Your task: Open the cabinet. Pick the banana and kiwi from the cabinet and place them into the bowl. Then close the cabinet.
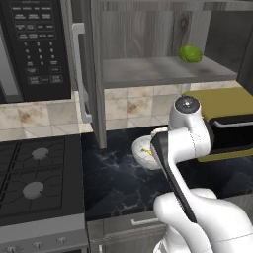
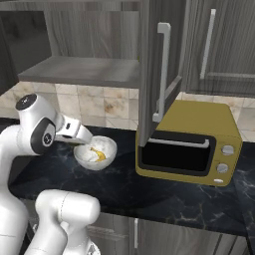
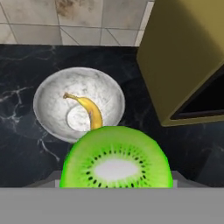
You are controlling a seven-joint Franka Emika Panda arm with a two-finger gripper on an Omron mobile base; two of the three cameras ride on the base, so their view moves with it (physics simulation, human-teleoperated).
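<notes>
Green kiwi [image 3: 116, 157] flesh, cut face toward the camera, sits right at the bottom of the hand view, where the finger tips would rise, so I judge the hand [image 2: 85, 141] to be clenched around the kiwi with its fingers set fairly wide; the fingers themselves are hidden behind the fruit. Beyond the kiwi lies the white marbled bowl [image 3: 48, 103] on the black marble bench [image 3: 26, 148], and the banana [image 3: 89, 111] already rests inside it, curving across its floor. The step in hand looks like the carry of the kiwi to the bowl. To do it well, the hand should come squarely over the middle of the bowl rather than its near rim, drop low enough that the fruit does not bounce out, and avoid the yellow oven [image 2: 191, 144] that stands just beside the bowl. A release over the bare side of the bowl, away from the banana, seems the safer choice. In the right base view the arm reaches down so that the hand hangs just above the bowl's near edge. The cabinet [image 1: 163, 71] stands open above, both doors swung out, and a lumpy bright green fruit [image 1: 190, 53] sits on its grey shelf; that one is not wanted. Closing the doors remains to be done.
</notes>
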